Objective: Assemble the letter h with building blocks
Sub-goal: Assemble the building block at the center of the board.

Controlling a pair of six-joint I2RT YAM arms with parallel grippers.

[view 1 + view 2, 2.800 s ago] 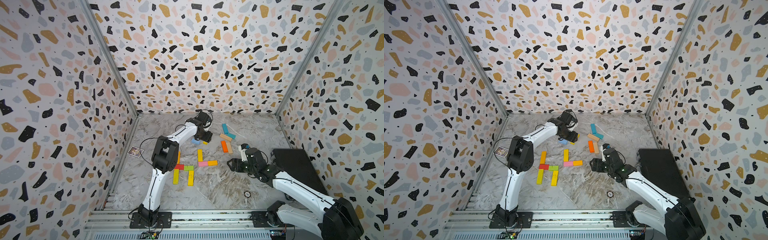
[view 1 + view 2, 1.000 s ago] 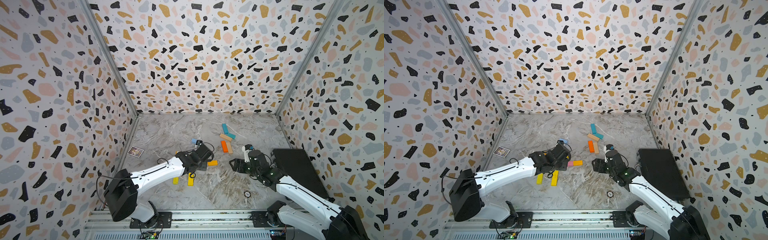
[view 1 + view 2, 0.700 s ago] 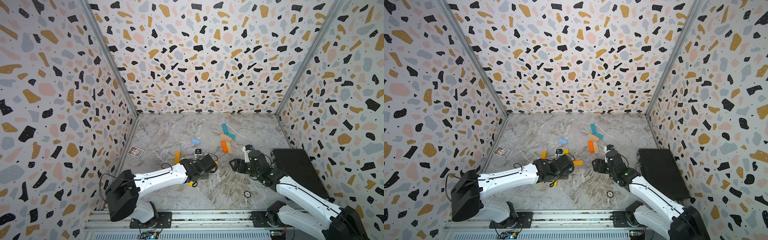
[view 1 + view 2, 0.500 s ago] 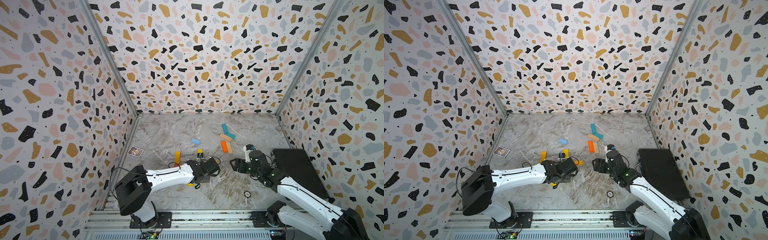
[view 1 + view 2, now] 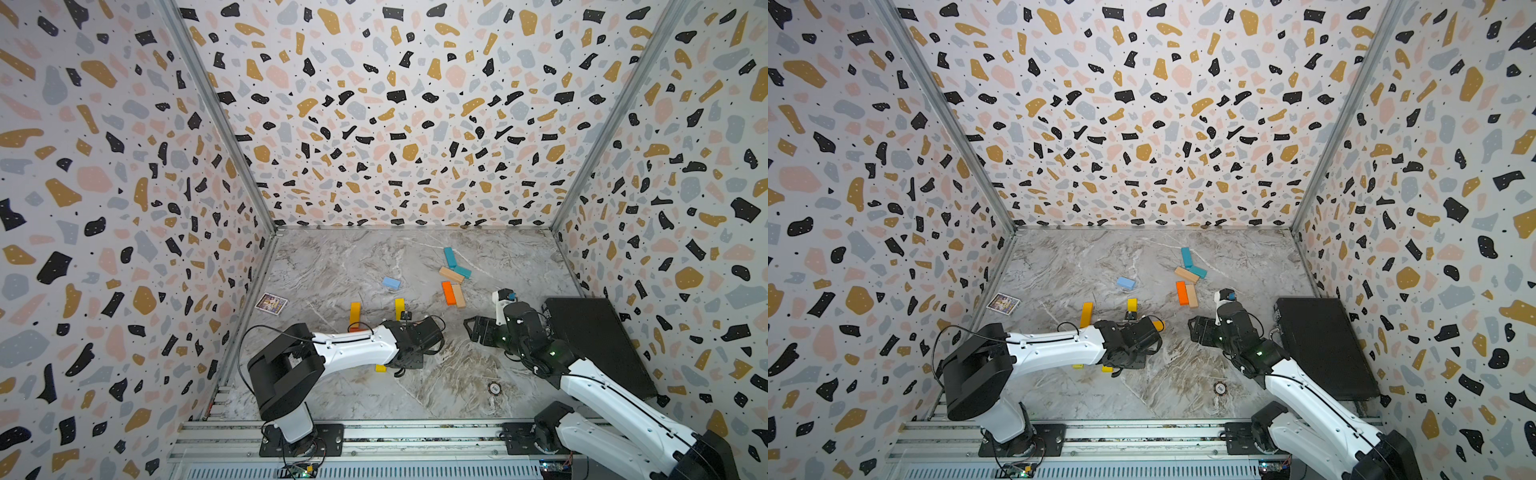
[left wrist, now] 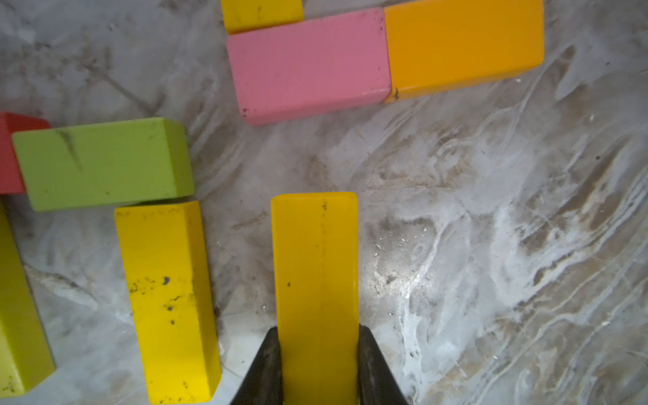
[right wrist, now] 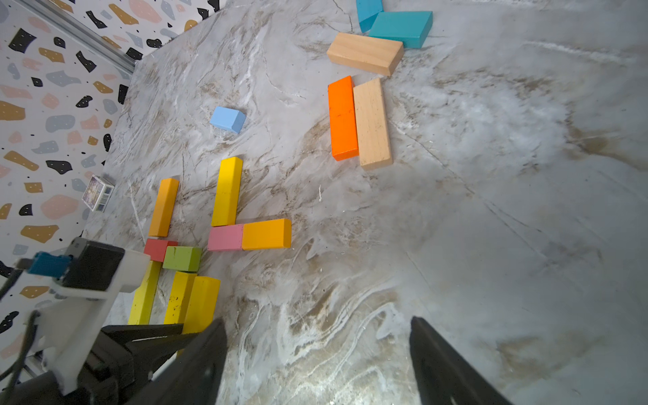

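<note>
The left gripper has swung back from the far side and now pinches a yellow block. The right gripper stands wide, holding nothing.

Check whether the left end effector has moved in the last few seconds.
Yes. The left end effector has come from beside the blue block toward the near rail, and now grips a yellow block.

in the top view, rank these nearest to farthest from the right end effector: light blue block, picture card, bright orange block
1. bright orange block, just beyond the right end effector, toward the back.
2. light blue block, lying alone toward the middle.
3. picture card, far over on the left side.
</note>
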